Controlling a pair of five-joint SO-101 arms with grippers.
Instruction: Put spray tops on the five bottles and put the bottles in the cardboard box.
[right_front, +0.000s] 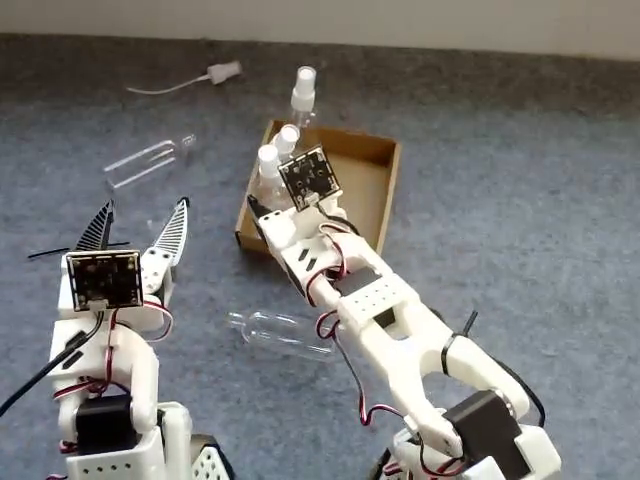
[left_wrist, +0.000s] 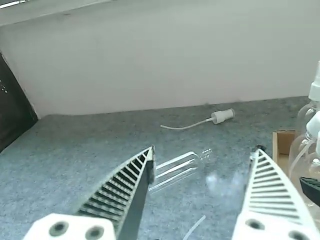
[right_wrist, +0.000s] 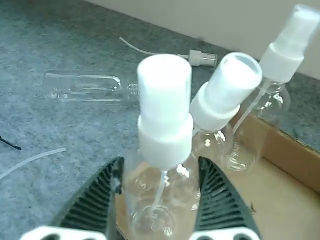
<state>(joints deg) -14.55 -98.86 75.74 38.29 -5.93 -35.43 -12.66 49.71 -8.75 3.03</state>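
A grey carpeted bench (right_front: 520, 200) meets a white wall (left_wrist: 175, 50); the left gripper (left_wrist: 205, 150) spread, right gripper (right_wrist: 160, 165) pinching a capped spray bottle (right_wrist: 165, 105).

Arms: left arm (right_front: 112, 372) and right arm (right_front: 395, 325), white shells, black servo blocks.
Cables: red, white, black wires (right_front: 325, 322) along links.
Hands: left hand (right_front: 145, 205), right hand (right_wrist: 160, 167); black ribbed fingers (left_wrist: 125, 195), white bases with screw holes.

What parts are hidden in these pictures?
- High view: right claw, mostly hidden under its camera board.
- High view: one end of the lying bottle, behind the right arm.
- Left wrist view: capped bottles, cut by the edge.
- Right wrist view: held bottle's bottom, cut off.
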